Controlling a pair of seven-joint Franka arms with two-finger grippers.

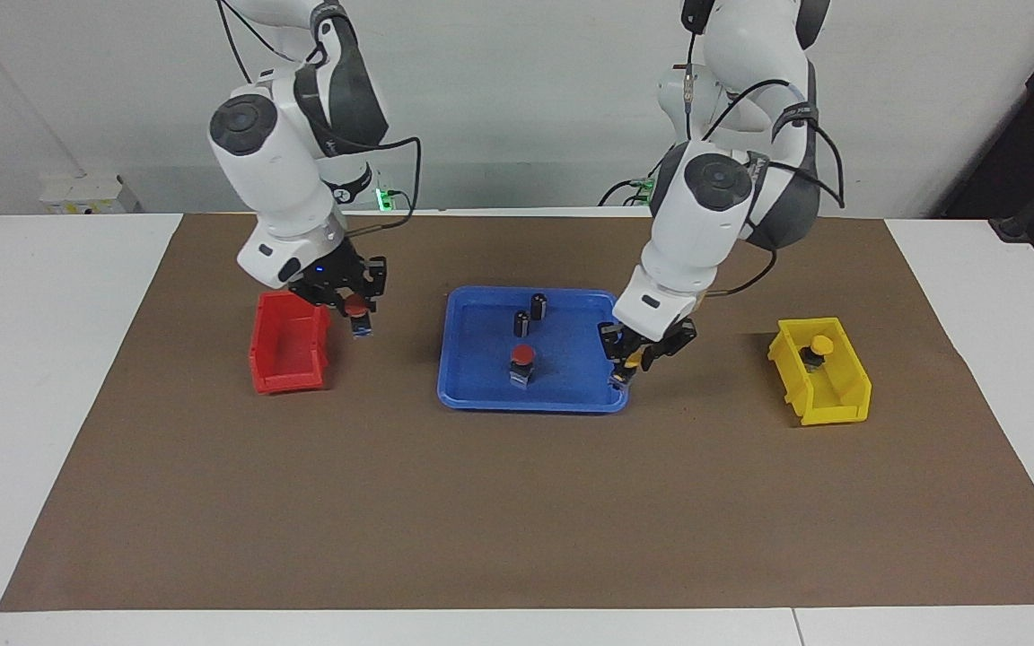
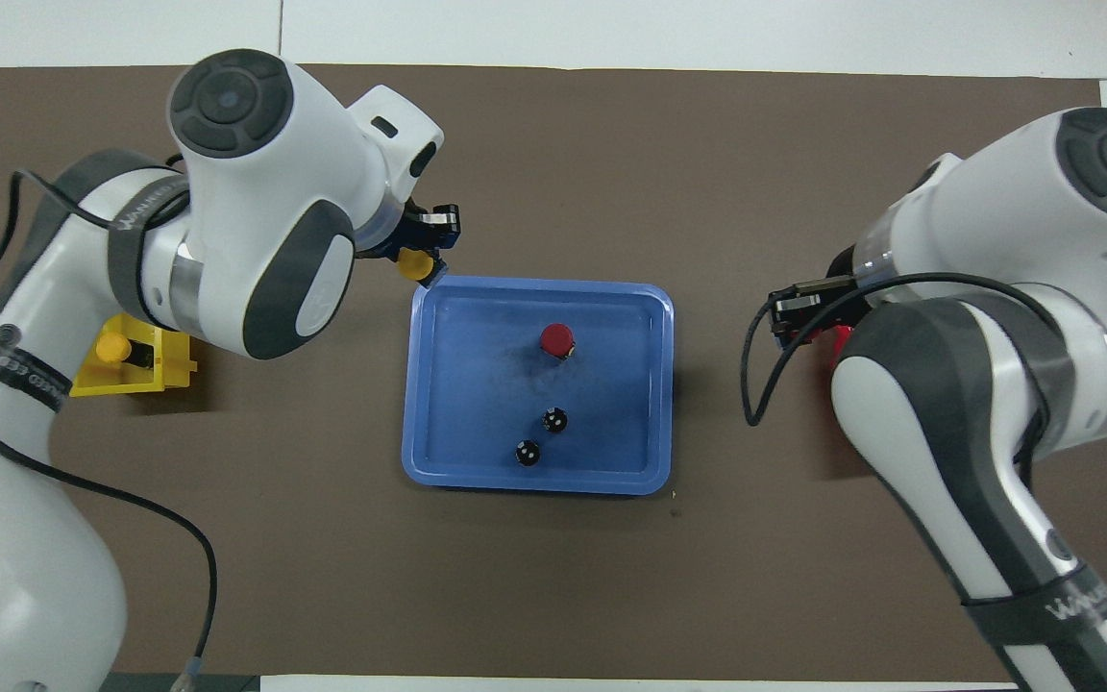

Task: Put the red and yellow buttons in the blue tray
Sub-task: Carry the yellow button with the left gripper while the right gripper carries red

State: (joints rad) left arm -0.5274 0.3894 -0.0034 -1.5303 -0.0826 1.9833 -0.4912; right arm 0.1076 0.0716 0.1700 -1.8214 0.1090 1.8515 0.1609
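- Left gripper (image 1: 629, 363) clenching a yellow-capped button (image 1: 632, 364) – hovering over the corner of the blue tray (image 1: 481, 395) at the left arm's end, at the edge farthest from the robots.
- Same held yellow-capped button showing in the overhead view (image 2: 411, 264), just over that tray corner (image 2: 429, 288).
- Right gripper (image 1: 357, 309) gripping a red-capped button (image 1: 356, 307) – hanging above the mat just beside the red bin (image 1: 288, 354), between that bin and the tray.
- Standing upright near the middle of the tray: one red-capped button (image 1: 522, 357), also showing from above (image 2: 556, 339).
- Standing in the tray nearer to the robots: two dark capless cylinders (image 1: 530, 314), close together but not touching.
- Sitting inside the yellow bin (image 1: 822, 372) toward the left arm's end of the table: a second yellow-capped button (image 1: 819, 347), well apart from the tray.
- Lying under everything: a brown mat (image 1: 517, 511) on the white table.
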